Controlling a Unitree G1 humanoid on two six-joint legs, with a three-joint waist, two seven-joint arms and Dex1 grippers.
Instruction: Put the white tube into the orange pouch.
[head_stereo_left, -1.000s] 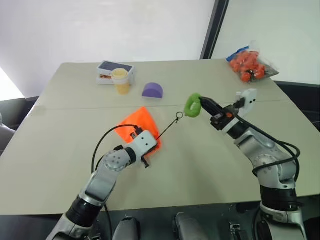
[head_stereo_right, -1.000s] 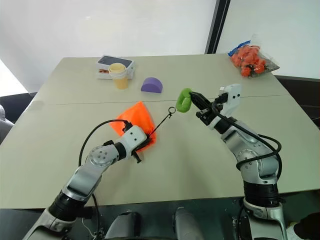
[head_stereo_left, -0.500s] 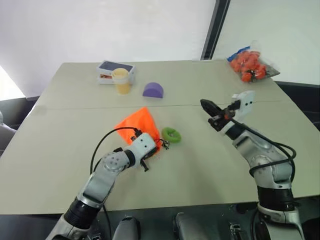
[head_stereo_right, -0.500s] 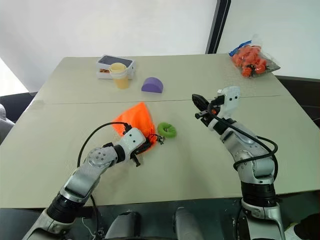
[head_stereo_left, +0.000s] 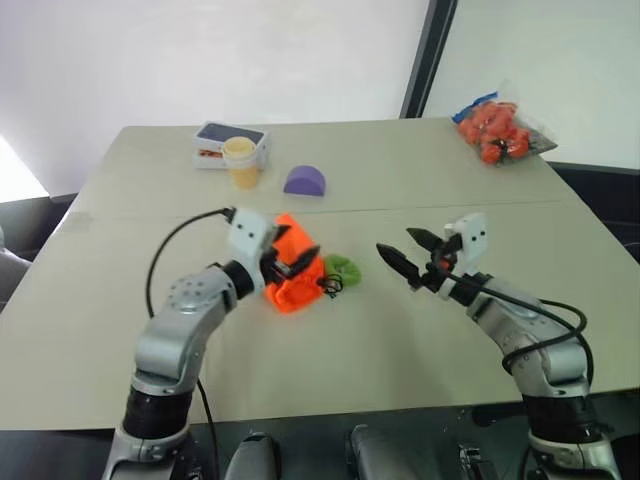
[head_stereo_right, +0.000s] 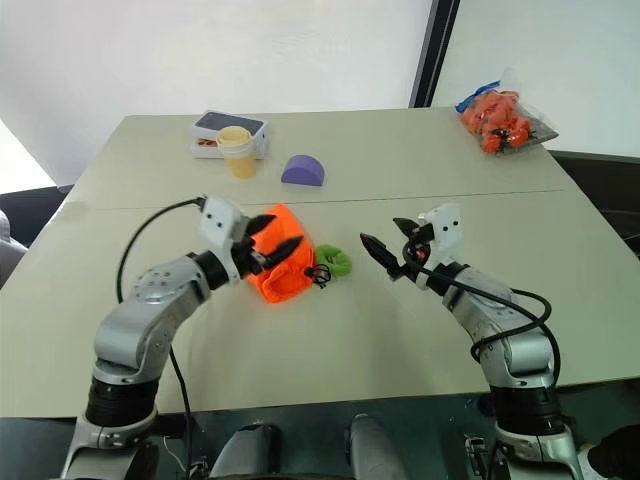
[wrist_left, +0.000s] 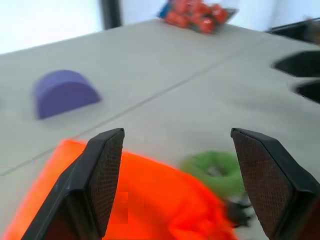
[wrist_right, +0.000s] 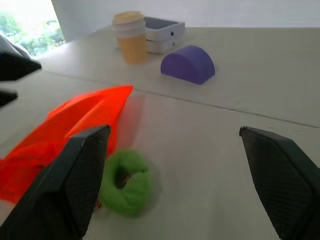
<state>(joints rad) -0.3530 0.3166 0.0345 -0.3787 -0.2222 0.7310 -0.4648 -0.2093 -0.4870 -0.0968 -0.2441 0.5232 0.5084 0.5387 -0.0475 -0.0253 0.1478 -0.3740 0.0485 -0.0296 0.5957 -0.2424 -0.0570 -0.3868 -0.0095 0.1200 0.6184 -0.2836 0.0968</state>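
Observation:
The orange pouch (head_stereo_left: 297, 287) lies crumpled on the table (head_stereo_left: 420, 180), its black cord (head_stereo_left: 329, 285) bunched beside the green disc (head_stereo_left: 344, 268). My left gripper (head_stereo_left: 285, 260) hovers open just over the pouch's top, nothing between its fingers. In the left wrist view the pouch (wrist_left: 140, 200) and disc (wrist_left: 215, 170) lie beneath the spread fingers (wrist_left: 102, 175). My right gripper (head_stereo_right: 380, 231) stands open and empty above the table, a short way right of the disc. In the right wrist view the pouch (wrist_right: 75, 130) and disc (wrist_right: 125, 182) lie ahead. The white tube is out of view.
At the back left stand a pale yellow cup (head_stereo_left: 240, 160) and a white box (head_stereo_left: 225, 138), with a purple dome (head_stereo_left: 305, 181) beside them. A clear bag of orange-red things (head_stereo_left: 498, 130) lies at the far right corner. A seam (head_stereo_left: 480, 207) crosses the table.
My right gripper let go of the green disc, which dropped beside the pouch, then opened wide and sank. My left gripper opened and rose off the pouch, which now lies bunched.

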